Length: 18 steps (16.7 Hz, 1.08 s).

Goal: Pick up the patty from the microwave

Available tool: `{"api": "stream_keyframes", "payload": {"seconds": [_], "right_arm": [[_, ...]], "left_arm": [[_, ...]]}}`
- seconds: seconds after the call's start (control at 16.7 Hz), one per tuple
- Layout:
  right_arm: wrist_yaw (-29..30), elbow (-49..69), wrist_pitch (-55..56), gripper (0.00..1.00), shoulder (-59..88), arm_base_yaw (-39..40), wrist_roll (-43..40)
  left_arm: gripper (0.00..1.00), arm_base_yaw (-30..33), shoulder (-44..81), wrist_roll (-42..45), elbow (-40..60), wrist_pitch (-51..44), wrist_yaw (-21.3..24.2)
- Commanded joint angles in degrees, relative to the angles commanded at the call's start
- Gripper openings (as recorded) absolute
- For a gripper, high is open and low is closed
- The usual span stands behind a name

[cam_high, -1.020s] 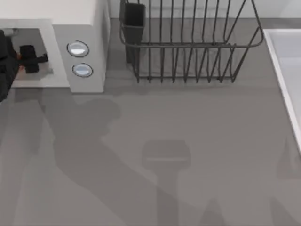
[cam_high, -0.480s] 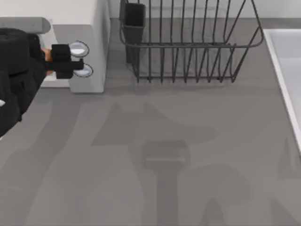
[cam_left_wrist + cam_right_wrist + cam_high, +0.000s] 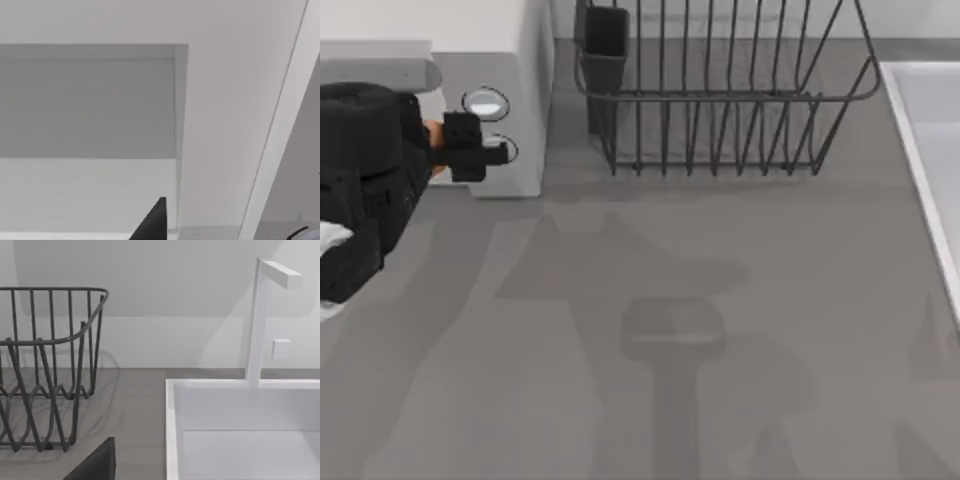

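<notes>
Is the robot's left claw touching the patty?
Cannot tell. In the top view, the left gripper sits over the microwave knobs with no patty in view, contact hidden.

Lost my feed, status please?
Left gripper in front of microwave knobs. No patty in view. Dish rack well aside.

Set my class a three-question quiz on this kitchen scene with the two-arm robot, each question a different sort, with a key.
1. True or false: the left gripper is in front of the microwave knob panel.
2. Which object stands to the right of the microwave in the top view? A) dark wire dish rack B) toaster C) kettle
3. Fill in: the white sink sits at the table's ____ edge in the top view.

Key: 1 true; 2 A; 3 right.
</notes>
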<state>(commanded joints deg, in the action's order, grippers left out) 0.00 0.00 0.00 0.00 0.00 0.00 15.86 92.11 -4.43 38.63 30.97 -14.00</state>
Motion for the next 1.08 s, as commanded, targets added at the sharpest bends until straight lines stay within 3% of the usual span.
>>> {"api": "stream_keyframes", "payload": {"seconds": [0.48, 0.9, 1.08], "right_arm": [[0.0, 0.0, 0.0, 1.0, 0.0, 0.0, 0.0], [0.0, 0.0, 0.0, 1.0, 0.0, 0.0, 0.0], [0.0, 0.0, 0.0, 1.0, 0.0, 0.0, 0.0]], "left_arm": [[0.0, 0.64, 20.59, -0.04, -6.78, 30.29, 0.39], [0.0, 0.67, 24.72, -0.01, -8.63, 35.42, 0.58], [0.23, 0.67, 24.72, -0.01, -8.63, 35.42, 0.58]]}}
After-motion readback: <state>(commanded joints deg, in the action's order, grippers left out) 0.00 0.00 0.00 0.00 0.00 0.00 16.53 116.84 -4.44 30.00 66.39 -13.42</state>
